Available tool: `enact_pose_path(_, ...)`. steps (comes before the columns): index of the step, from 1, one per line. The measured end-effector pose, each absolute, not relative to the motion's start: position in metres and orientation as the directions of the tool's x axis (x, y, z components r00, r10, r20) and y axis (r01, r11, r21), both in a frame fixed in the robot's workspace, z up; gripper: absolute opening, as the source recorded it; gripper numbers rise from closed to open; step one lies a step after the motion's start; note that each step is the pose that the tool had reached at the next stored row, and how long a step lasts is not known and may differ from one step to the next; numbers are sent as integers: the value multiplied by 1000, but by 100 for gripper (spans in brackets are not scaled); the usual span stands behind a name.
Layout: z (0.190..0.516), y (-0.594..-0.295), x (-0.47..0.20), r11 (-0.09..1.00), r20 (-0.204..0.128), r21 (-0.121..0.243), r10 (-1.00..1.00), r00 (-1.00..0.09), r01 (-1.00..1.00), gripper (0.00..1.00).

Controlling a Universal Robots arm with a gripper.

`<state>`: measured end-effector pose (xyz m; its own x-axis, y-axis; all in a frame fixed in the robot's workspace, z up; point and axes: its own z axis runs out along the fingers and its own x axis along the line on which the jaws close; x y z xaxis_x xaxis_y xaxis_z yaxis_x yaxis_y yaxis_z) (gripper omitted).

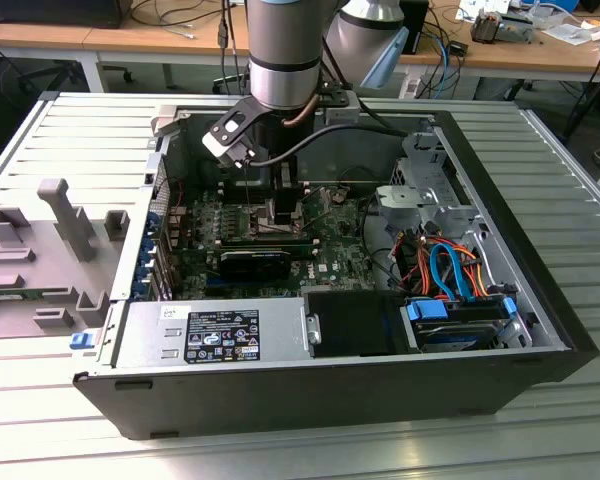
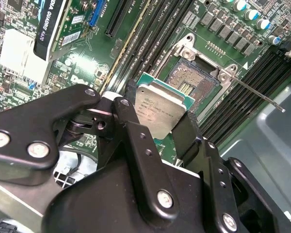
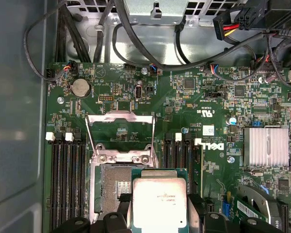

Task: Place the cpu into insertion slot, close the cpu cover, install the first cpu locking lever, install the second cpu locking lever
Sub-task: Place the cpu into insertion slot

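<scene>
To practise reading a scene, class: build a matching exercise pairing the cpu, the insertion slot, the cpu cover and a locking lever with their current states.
Things
1 cpu
2 insertion slot
3 cpu cover
4 locking lever

States
A swung up, open
B gripped in the tool
C empty, contacts exposed
D unlatched, sticking out

Pairs: 1-B, 2-C, 3-A, 4-D
</scene>
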<state>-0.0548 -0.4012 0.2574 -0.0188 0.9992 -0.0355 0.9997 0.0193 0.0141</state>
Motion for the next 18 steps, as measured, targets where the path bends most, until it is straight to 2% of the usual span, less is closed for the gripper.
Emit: enact_pose_path(18,257,-401,-61,19,-35,14,999,-19,1000,54)
